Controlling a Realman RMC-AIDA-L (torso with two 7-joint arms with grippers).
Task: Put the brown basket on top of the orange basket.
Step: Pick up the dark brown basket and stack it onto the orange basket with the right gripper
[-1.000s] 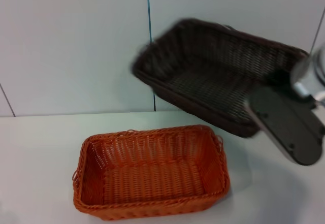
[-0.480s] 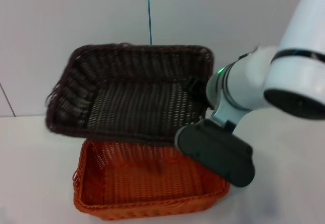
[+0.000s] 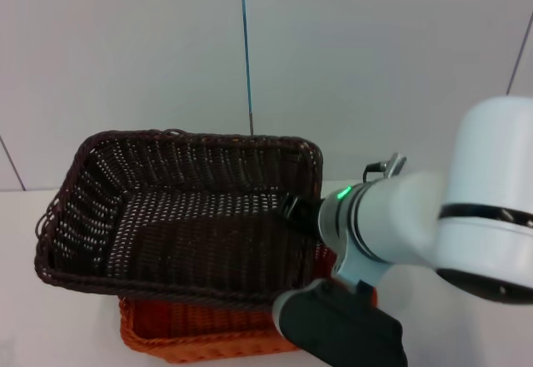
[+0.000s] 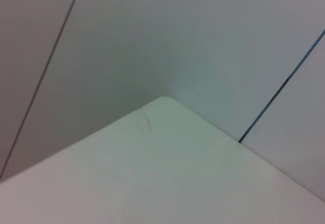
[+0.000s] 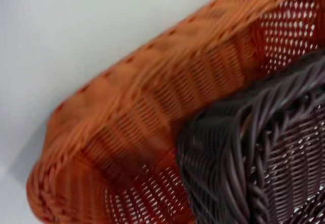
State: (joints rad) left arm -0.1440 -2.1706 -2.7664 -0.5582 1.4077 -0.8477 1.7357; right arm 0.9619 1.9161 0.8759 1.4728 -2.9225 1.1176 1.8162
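Note:
The brown basket (image 3: 183, 225) hangs tilted just above the orange basket (image 3: 191, 338) and covers most of it in the head view. My right gripper (image 3: 293, 211) is shut on the brown basket's right rim, with one finger inside the basket. The orange basket stands on the white table (image 3: 50, 334); only its front wall and a bit of its right side show. In the right wrist view the brown basket's corner (image 5: 264, 168) sits inside the orange basket's braided rim (image 5: 152, 107). My left gripper is out of view.
A white wall with a thin blue seam (image 3: 246, 51) stands close behind the baskets. My right arm's white forearm (image 3: 491, 217) and a dark link (image 3: 341, 329) fill the lower right. The left wrist view shows a table corner (image 4: 167, 173) against the wall.
My right gripper has carried the brown basket from the upper right leftward and down, to just over the orange basket. The orange basket has not moved.

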